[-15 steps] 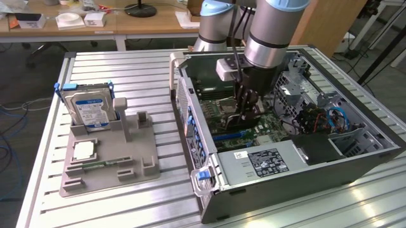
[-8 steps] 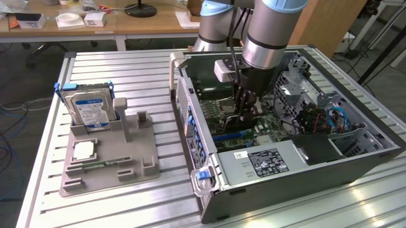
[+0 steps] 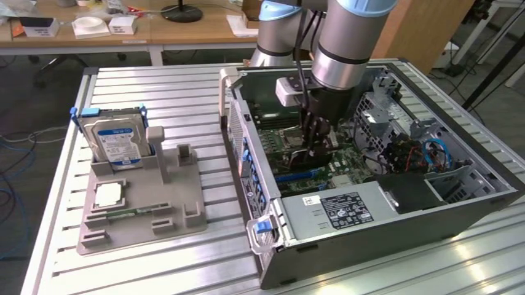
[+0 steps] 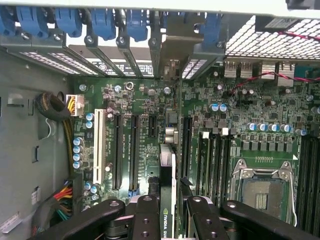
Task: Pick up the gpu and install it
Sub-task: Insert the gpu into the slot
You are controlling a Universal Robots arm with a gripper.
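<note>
The gripper (image 4: 172, 206), its two black fingers opening around the gpu (image 4: 167, 167), has the thin card edge-on between them over the green motherboard (image 4: 145, 100) inside the open computer case (image 3: 394, 227). The card's label reads "NVIDIA" beside a green logo. One white slot (image 4: 98, 145) sits alongside black ones. One blue-labelled hard drive (image 3: 117, 140) stands in a grey holder (image 3: 139, 227).

The arm (image 3: 348, 43) comes down from the top centre of the exterior view, its grey and blue forearm nearly upright and the wrist (image 3: 328, 98) pointing straight down. The gripper (image 3: 316, 140) hangs below it near the frame's middle. In the wrist view its two black fingers (image 4: 146, 215) stand on either side of the gpu (image 4: 167, 170).
</note>
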